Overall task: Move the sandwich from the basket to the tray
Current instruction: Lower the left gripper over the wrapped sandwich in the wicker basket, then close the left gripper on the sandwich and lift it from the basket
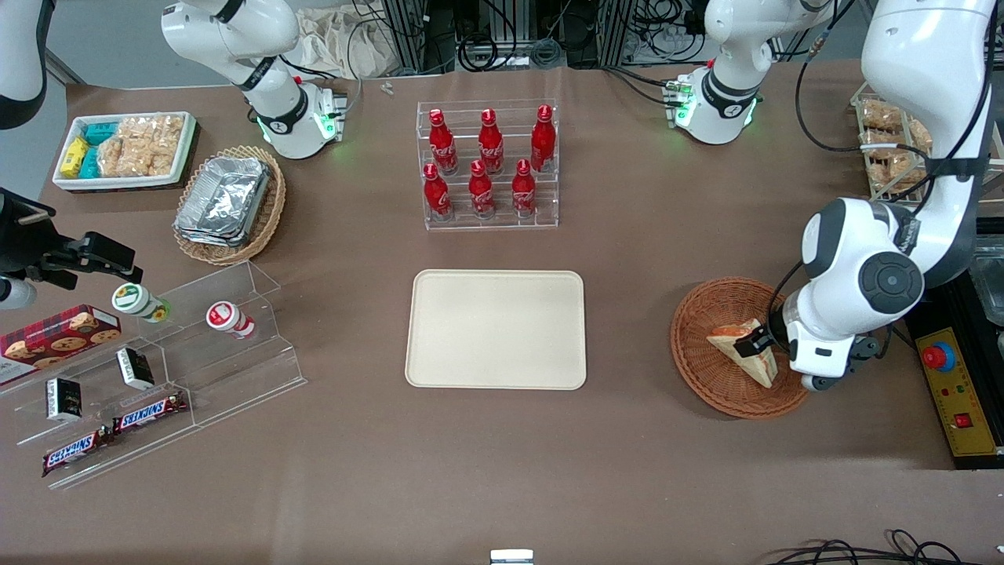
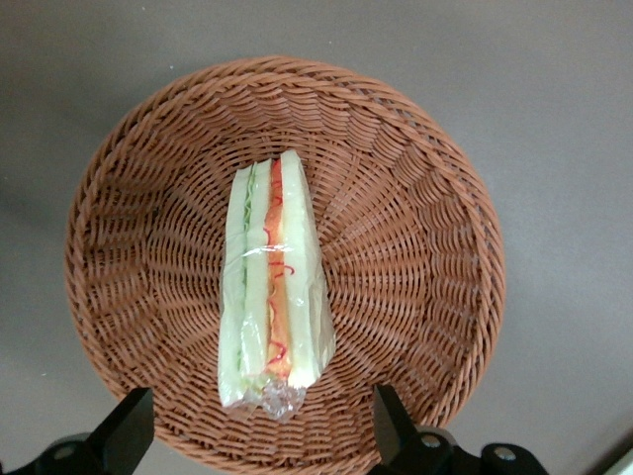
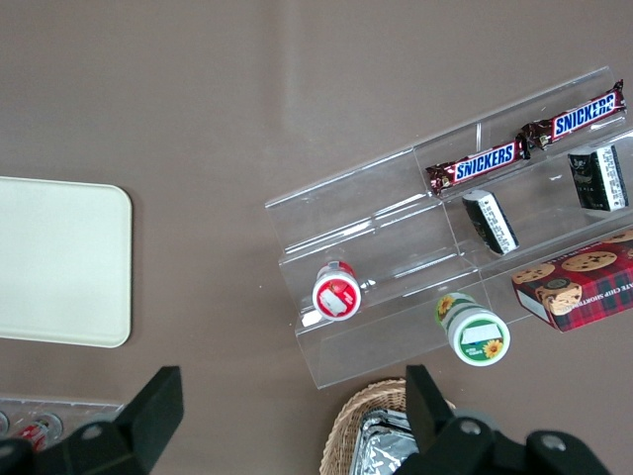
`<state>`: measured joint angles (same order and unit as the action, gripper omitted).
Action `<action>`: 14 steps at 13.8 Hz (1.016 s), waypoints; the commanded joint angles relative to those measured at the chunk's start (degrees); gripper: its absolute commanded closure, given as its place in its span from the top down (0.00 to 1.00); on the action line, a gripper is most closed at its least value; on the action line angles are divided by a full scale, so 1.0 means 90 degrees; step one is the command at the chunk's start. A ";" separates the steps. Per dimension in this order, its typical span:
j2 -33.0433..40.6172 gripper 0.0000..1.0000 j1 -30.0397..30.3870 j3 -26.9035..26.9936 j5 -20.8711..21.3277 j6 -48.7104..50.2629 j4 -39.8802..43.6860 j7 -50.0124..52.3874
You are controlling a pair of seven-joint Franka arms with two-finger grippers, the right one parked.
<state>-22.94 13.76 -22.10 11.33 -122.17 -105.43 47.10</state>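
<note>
End effector [image 2: 259, 430] hovers wide open over the basket [image 2: 415, 247], fingers either side of the wrapped sandwich [image 2: 272, 287], its pale bread striped red and green.

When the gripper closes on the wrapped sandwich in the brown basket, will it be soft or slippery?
The triangular wrapped sandwich probably squashes easily: pale bread with thin filling layers. Its clear shiny wrap may slip, and looks loose and crinkled at one end. It lies in the reddish-brown woven basket; the gripper hovers above it, jaws open.
</note>
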 commanded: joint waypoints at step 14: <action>-0.0380 1.00 0.0014 0.0180 0.0470 -0.1054 -0.0649 0.0781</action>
<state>-25.62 13.93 -20.30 14.13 -129.13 -110.54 50.67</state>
